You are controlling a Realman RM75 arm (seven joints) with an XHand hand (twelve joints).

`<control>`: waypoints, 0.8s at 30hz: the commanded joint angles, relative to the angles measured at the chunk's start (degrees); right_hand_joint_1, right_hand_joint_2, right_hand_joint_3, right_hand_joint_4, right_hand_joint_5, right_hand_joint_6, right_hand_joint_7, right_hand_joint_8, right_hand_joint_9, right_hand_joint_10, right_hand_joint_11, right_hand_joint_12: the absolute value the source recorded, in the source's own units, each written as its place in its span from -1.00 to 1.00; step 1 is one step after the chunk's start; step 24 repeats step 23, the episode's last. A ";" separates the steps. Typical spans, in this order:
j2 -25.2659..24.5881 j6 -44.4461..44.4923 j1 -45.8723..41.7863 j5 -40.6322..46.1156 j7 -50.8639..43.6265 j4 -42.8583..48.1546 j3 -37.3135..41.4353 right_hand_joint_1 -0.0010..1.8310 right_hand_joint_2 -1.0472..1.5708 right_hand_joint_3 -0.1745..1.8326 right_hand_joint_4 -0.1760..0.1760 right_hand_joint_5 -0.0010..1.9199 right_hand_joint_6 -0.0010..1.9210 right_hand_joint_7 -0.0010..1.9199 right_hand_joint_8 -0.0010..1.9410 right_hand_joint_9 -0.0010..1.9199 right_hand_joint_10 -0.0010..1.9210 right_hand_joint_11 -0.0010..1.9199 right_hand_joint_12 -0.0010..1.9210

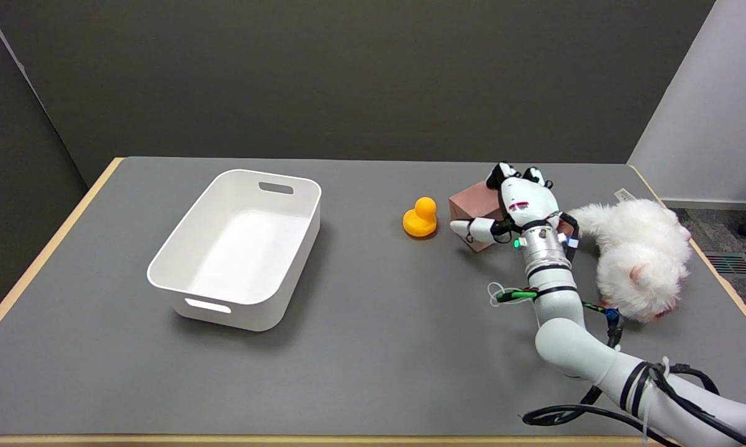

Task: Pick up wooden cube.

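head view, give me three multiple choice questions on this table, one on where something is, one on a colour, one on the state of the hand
1. Where is the toy duck?
A. inside the white bin
B. on the table between the white bin and the wooden cube
C. on top of the plush toy

2. What colour is the bin?
A. white
B. blue
C. black

3. What is the right hand doing?
A. hanging high above the table, away from everything
B. resting inside the bin
C. lying over the wooden cube with its fingers wrapped around it

Answers:
1 B: the duck sits on the grey table, just left of the cube and well right of the bin.
2 A: its walls and floor are all white.
3 C: the hand covers the cube's top and one finger crosses its front face; whether the cube has left the table cannot be told.
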 commanded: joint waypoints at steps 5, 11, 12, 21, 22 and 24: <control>4.37 1.91 1.12 -21.12 3.75 18.02 1.58 0.22 0.82 -0.74 -1.00 -0.47 0.72 -0.40 0.75 -0.23 0.62 -0.94 1.00; 4.37 -1.62 2.58 -26.81 3.83 23.48 0.76 0.22 0.81 -0.73 -1.00 -0.46 0.72 -0.40 0.75 -0.23 0.64 -0.92 1.00; 4.29 -1.89 2.82 -27.21 3.84 23.87 0.52 0.22 0.81 -0.73 -1.00 -0.46 0.72 -0.40 0.75 -0.23 0.64 -0.92 1.00; 0.14 -12.31 9.03 -32.54 15.33 23.69 -5.21 0.23 0.80 -0.71 -1.00 -0.45 0.70 -0.39 0.73 -0.23 0.62 -0.84 1.00; -0.98 -13.99 10.31 -32.54 16.53 22.41 -6.33 0.23 0.80 -0.71 -1.00 -0.45 0.70 -0.39 0.73 -0.22 0.62 -0.84 1.00; -1.72 -14.73 11.05 -32.54 17.11 21.58 -6.99 0.23 0.80 -0.71 -1.00 -0.45 0.70 -0.39 0.73 -0.22 0.62 -0.84 1.00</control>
